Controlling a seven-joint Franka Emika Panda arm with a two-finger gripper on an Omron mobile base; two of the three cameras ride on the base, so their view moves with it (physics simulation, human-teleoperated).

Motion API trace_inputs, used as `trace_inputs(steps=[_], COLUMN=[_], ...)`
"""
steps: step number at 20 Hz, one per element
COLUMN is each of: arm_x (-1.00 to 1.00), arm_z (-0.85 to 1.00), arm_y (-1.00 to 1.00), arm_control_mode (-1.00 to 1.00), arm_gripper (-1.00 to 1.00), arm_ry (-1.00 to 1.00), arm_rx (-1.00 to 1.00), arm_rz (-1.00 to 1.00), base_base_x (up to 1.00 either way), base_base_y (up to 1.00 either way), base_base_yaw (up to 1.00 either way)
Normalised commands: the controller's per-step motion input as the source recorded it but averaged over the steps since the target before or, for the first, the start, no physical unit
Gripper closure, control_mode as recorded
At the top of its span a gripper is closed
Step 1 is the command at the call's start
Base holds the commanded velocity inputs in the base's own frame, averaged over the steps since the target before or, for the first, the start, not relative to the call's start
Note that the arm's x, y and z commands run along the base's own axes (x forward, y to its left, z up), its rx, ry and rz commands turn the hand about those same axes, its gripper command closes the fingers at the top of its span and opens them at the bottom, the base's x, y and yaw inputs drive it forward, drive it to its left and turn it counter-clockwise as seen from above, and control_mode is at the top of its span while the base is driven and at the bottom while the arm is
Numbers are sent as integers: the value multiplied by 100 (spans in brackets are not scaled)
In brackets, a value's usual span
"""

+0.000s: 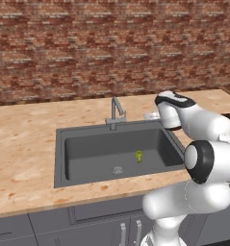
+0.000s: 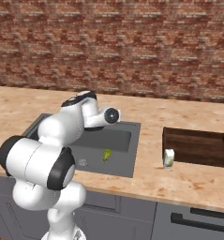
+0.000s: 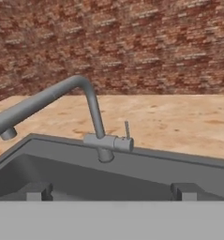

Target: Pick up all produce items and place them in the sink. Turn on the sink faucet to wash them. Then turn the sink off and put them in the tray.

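The broccoli point(image 1: 138, 155) lies on the floor of the sink point(image 1: 78, 151), right of the round drain point(image 1: 117, 169) and well clear of the walls; from the right side it point(image 2: 106, 154) shows as a small green-yellow speck, again just beside the drain point(image 2: 83, 162).

The faucet point(image 1: 116, 112) stands on the back rim of the sink, its spout angled out over the basin. Seen from the hand, the faucet point(image 3: 92, 112) is near, its base on the rim, the thin lever point(image 3: 127, 130) upright beside the base, and the spout running out to the left.

The claw point(image 3: 111, 191) is wide open and holds nothing: its two grey fingertips point(image 3: 38, 191) stand far apart at the bottom of the hand view, over the basin and facing the faucet. In the base views the hand is mostly hidden behind the arm's own wrist, so how high it hangs above the sink is hard to judge.

The tray point(image 2: 197, 146) sits on the table point(image 2: 179, 180) to the right of the sink, well apart from it. A small pale carton point(image 2: 168, 158) stands upright just in front of the tray's near left corner, seemingly touching its rim.
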Motion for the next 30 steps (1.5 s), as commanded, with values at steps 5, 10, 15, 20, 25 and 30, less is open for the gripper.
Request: trace_inputs(steps=[5,10,15,20,25,30], arm_x=[0,0,13,33,33,26], arm_z=[0,-1,-7,-7,0,-1], arm_y=[0,-3,-2,0,0,-3], arm_control_mode=[-100,-100,-100,-100,-100,-100], arm_gripper=[-100,-100,-100,-100,-100,-100], arm_ry=[-8,-3,0,0,0,0], arm_rx=[0,0,0,0,0,0], arm_rz=[4,4,3,3,3,4], base_base_x=[0,0,0,0,0,0], base_base_y=[0,0,0,0,0,0], base_base_yaw=[0,0,0,0,0,0])
